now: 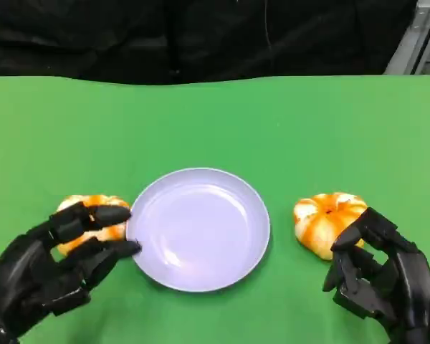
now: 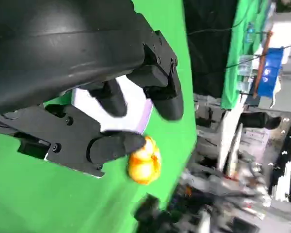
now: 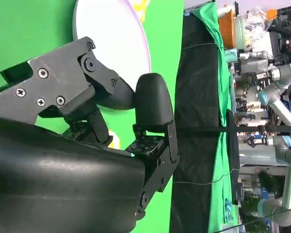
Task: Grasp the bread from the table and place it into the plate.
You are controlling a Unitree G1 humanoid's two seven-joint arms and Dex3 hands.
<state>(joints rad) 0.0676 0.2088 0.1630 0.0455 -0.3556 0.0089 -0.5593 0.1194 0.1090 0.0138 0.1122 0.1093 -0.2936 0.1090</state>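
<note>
Left hand [image 1: 54, 269]: near the tabletop's front left corner, fingers apart and curved above the left bread [image 1: 93, 222]; fingertips well over it, no firm hold evident.

Right hand [image 1: 380, 276]: near the front right corner, fingers nearly closed, holding nothing, just beside the right bread [image 1: 328, 222]; contact cannot be told.

Risk, judged: the left fingertips are above and close to the plate [image 1: 198, 276] rim; closing lower down there could nudge or tip the plate, or push the bread away rather than trap it. The rounded, glossy bread may slip from a shallow pinch. Both hands carrying bread inward at once could collide over the plate.

Count: bread, two, one on each side of the plate; plate, one, mid-tabletop toward the front edge; hands, two.
</note>
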